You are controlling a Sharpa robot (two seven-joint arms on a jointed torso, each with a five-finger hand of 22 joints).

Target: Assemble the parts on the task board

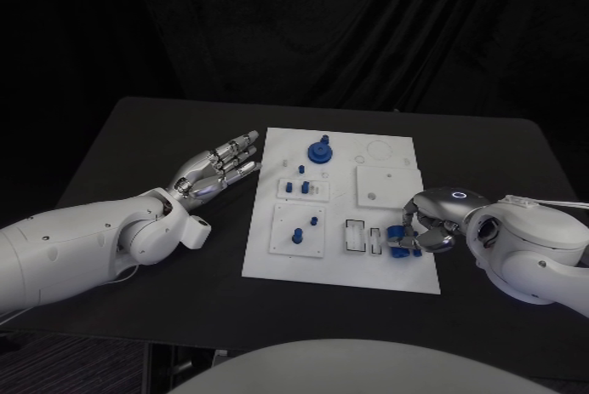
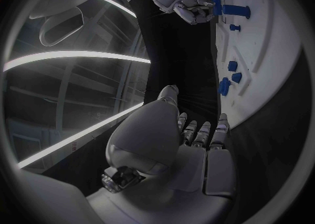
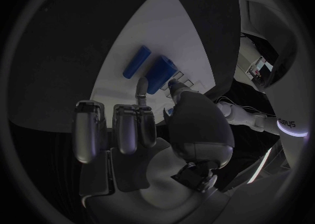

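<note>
Step in hand, by judgement: pickup of blue parts (image 1: 400,238) at the task board (image 1: 344,266) lower right; right hand (image 1: 424,225) curls over them, grip not discernible; left hand (image 1: 219,168) is held open above the worktop (image 1: 147,139), left of frame; next move calls for a confirmed grasp before lifting.

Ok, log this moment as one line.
left hand: open, beside task board | right hand: at blue part, grip unclear | assembly unfinished

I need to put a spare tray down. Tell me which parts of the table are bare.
Free: the black table behind the left hand, and the strip in front of the task board. Crowded: the board's near right edge, where the right hand works at blue parts.
</note>
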